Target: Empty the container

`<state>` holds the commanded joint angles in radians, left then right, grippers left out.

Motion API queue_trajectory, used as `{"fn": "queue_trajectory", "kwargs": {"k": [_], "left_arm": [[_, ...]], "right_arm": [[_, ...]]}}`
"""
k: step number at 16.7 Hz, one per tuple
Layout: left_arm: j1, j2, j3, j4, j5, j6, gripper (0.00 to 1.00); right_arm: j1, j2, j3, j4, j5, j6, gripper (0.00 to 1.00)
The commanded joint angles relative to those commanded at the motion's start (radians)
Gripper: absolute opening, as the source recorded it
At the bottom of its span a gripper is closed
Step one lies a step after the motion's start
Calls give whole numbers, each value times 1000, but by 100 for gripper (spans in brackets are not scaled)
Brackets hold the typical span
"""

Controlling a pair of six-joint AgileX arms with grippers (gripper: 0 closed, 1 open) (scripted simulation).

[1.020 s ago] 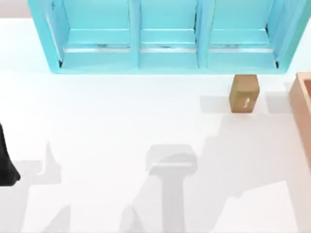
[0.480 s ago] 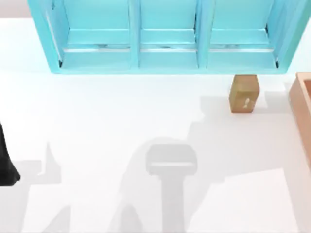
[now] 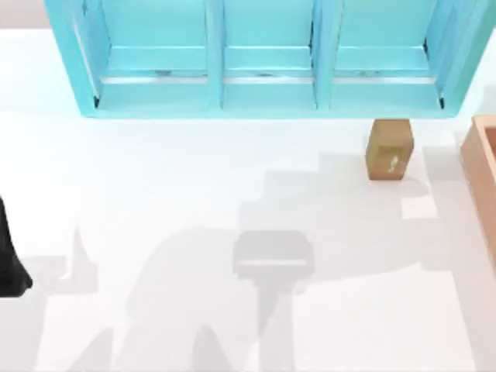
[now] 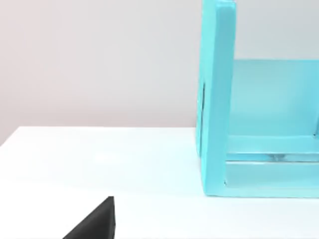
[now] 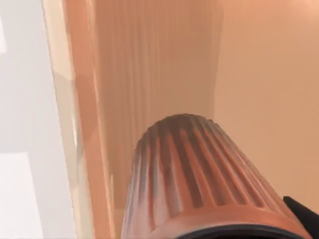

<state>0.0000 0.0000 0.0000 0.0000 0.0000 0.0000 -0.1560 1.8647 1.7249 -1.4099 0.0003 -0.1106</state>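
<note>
A: What was seen nearest the right wrist camera?

B: A ribbed, rust-coloured pot-like item (image 5: 199, 184) was seen close up, lying inside the container (image 5: 149, 59), whose orange-brown wall rose behind it. A dark tip was glimpsed at the picture's corner, so whether the right gripper was released or clenched on the item could not be told.

A: And the left arm?

B: It was parked at the table's near left edge (image 3: 9, 263); a dark corner of it was caught by its own camera, and the state of its fingers could not be told either.

A: Where was the container placed?

B: At the table's right edge (image 3: 482, 170), cut off by the frame. A small tan block (image 3: 389, 149) stood just left of it, and the turquoise shelf unit (image 3: 263, 97) was set along the far side.

A: How might the step be done well?

B: The ribbed item would probably be best gripped across its body and lifted straight up, so the wall is cleared before any sideways carry.
</note>
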Motion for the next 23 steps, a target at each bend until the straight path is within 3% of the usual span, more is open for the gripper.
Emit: {"fn": "queue_trajectory", "kwargs": {"k": [10,19,23], "left_arm": [[0,0,0,0,0,0,100],[0,0,0,0,0,0,100],[0,0,0,0,0,0,100]], "right_arm": [[587,-280,-611,299,56,577,0],[650,-297,-670,337,69,640,0],[773,-292,-695,423,77,708,0]]}}
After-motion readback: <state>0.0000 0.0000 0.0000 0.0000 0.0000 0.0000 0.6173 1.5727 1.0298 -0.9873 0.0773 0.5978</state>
